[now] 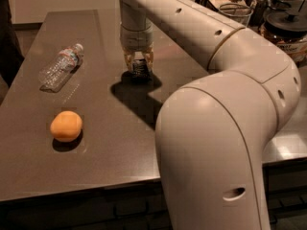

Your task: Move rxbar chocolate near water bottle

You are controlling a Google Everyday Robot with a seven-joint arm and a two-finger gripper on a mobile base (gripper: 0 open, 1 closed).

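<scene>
Grasp step: gripper [139,71] low over mid-table [105,166], jaws pinching chocolate bar [139,66]. Next: lift, carry toward 9 o'clock, set beside water bottle [60,67]; orange [66,126] at 7 o'clock.

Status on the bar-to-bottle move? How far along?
Done: the reach; the claw is down, closed on the small flat black wrapped bar. In hand: the grasp, lift not evident. Left: carry it to the clear crinkled plastic bottle with white cap, lying on its side well apart.
</scene>
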